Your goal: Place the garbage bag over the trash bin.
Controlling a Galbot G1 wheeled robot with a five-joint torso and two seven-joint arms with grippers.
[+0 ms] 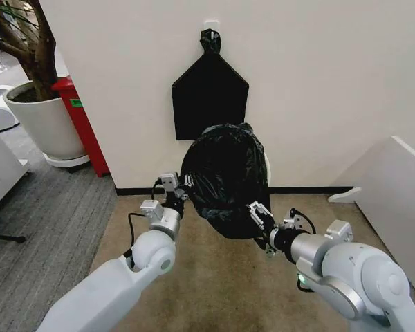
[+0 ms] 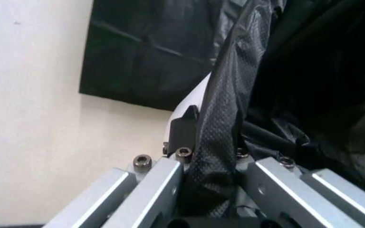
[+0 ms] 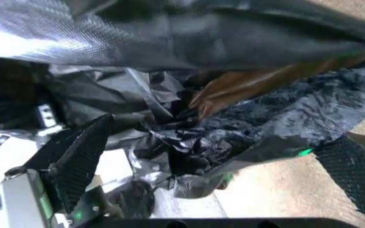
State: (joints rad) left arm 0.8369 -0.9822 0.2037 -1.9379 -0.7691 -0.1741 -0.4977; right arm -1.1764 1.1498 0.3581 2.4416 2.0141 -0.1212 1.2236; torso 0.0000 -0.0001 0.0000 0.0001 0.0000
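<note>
The crinkly black garbage bag (image 1: 223, 180) hangs over the trash bin, which stands on the floor against the wall. Little of the bin shows: a cream sliver (image 1: 267, 169) at the bag's right edge and a white strip. My left gripper (image 1: 183, 190) is at the bag's left side, shut on a fold of the bag (image 2: 224, 118). My right gripper (image 1: 260, 213) is at the bag's lower right. Its fingers (image 3: 81, 152) stand wide apart, with crumpled bag (image 3: 233, 128) lying between them.
A flat black house-shaped bundle (image 1: 209, 97) hangs on the wall just behind the bin. A large white plant pot (image 1: 45, 124) and a red box (image 1: 86, 128) stand at the left. A white cabinet (image 1: 394, 187) stands at the right. Brown carpet (image 1: 221, 283) lies before me.
</note>
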